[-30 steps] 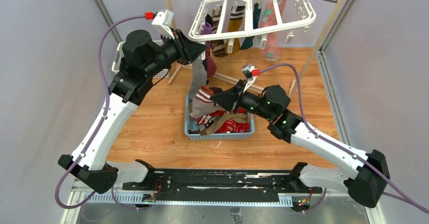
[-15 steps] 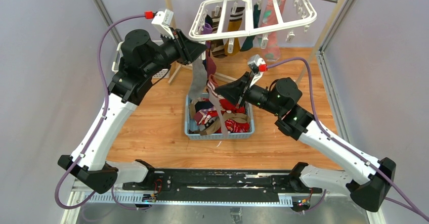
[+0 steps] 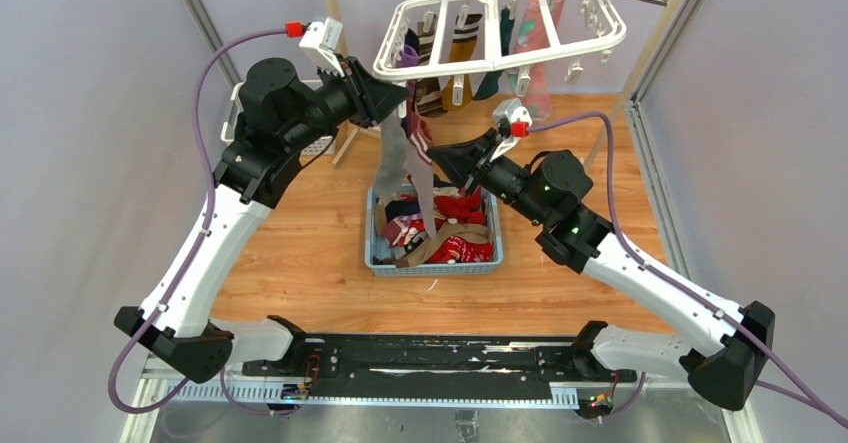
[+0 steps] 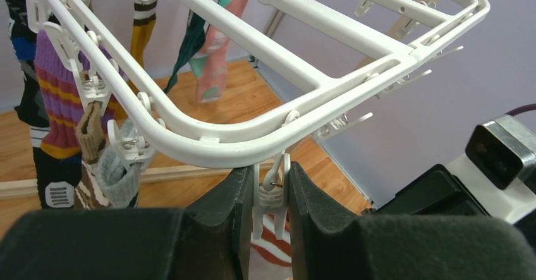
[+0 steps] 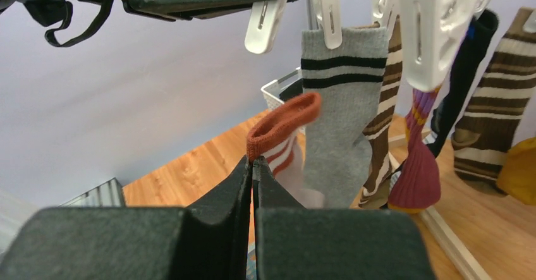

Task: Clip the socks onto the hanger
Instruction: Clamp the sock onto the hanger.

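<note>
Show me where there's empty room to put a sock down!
Bare wood lies between the blue basket and the left arm, and at the far right, behind the right arm. The basket brims with socks; above it, under the hanger, it's crowded.

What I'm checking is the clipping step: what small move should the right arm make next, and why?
Probably lift the right gripper, shut on the red-cuffed striped white sock, up toward the small white plastic clip that the left gripper pinches under the large white plastic hanger frame; the cuff sits below that clip.
</note>
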`<state>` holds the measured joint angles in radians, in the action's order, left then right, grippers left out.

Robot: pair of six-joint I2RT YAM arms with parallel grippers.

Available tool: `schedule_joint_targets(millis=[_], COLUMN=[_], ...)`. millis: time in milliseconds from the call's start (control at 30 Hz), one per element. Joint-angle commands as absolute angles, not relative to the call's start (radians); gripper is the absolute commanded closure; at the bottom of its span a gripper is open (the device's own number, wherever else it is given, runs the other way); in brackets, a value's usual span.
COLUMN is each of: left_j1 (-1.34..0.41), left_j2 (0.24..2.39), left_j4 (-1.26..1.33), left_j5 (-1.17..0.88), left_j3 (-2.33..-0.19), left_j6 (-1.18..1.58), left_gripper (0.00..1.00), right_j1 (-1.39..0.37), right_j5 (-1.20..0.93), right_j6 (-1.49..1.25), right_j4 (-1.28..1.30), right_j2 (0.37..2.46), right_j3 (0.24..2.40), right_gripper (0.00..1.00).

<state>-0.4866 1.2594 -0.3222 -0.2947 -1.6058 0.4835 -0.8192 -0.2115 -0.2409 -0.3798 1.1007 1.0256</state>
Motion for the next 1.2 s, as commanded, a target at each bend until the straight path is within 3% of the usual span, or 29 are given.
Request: schedule_joint_targets(millis=[0, 167, 367, 1167], left_j1=[-0.481, -0.487, -0.499, -0.512], left_j2=[1.254, 1.278, 1.299, 1.308], left_j4=[-0.279, -0.276, -0.265, -0.263], left_j5=[-0.249, -0.198, -0.162, -0.076], left_j3=[-1.615, -1.63, -1.636, -1.608], left_j6=[0.505, 0.529, 0.545, 0.499], left_gripper=[1.0, 1.0, 1.0, 1.0], right_j1=[-0.905, -0.971, -0.996, -0.999], right_j5=[0.037, 0.216, 0.254, 0.186], right_j6=[-0.101, -0.022, 0.048, 0.039], right_j4=[-0.408, -0.443, -0.463, -0.476], right_j2=[1.113, 1.14, 1.204, 1.325], right_j3=[1.078, 1.083, 1.123, 1.215], right_gripper=[1.0, 1.0, 1.0, 1.0])
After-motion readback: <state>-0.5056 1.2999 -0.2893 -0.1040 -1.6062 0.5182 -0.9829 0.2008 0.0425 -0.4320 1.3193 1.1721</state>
